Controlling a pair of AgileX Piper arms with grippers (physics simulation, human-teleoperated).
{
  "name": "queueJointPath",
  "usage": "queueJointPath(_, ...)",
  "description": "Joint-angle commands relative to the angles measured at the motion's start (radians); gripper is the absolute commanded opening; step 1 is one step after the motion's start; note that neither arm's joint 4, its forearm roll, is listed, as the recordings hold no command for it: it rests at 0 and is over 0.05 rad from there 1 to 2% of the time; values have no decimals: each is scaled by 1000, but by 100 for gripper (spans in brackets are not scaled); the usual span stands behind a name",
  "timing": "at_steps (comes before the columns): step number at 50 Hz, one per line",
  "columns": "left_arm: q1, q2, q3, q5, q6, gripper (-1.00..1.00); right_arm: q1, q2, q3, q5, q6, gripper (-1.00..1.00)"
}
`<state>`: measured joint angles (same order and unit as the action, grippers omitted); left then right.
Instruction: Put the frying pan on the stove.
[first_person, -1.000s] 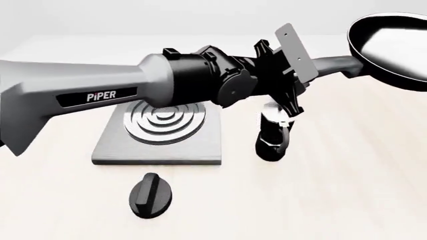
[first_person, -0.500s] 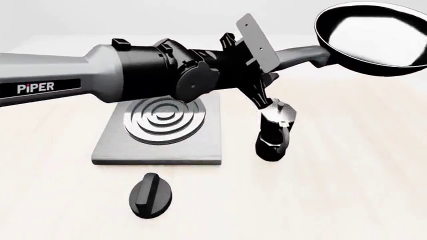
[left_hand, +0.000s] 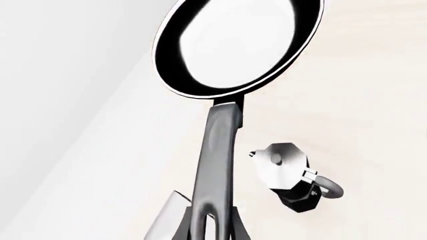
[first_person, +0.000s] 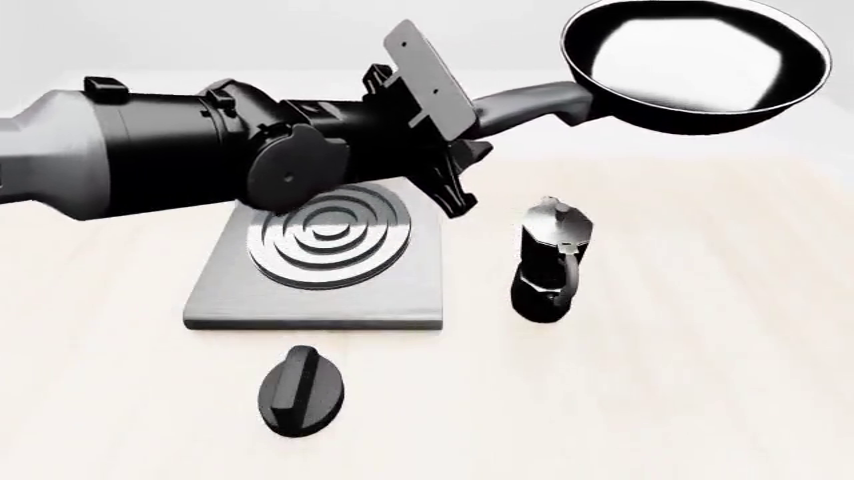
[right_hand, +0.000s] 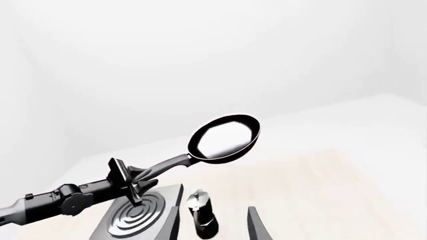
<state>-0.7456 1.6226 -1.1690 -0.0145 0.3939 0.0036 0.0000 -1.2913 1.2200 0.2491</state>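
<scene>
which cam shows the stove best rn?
Front view: the stove shows nearly whole, rings and slab, only its far edge behind the left arm. The right wrist view catches it small at the frame edge. The left wrist view shows only a corner of it.

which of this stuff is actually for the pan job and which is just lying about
For the job: round glossy black frying pan, held by the left gripper; flat square grey metal stove.
Lying about: black-and-silver moka pot; small black oval knob.
</scene>
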Motion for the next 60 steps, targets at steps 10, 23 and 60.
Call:
queueJointPath(10, 47, -152, 144, -45, -31, -100, 7, 0, -1, 0, -18, 100)
queueJointPath(23, 79, -205, 247, -83, -51, -100, 8, 0, 0, 0, -8, 100)
queueJointPath(60, 211, -408, 505, -117, -90, -100, 9, 0, -5, 0, -13, 100)
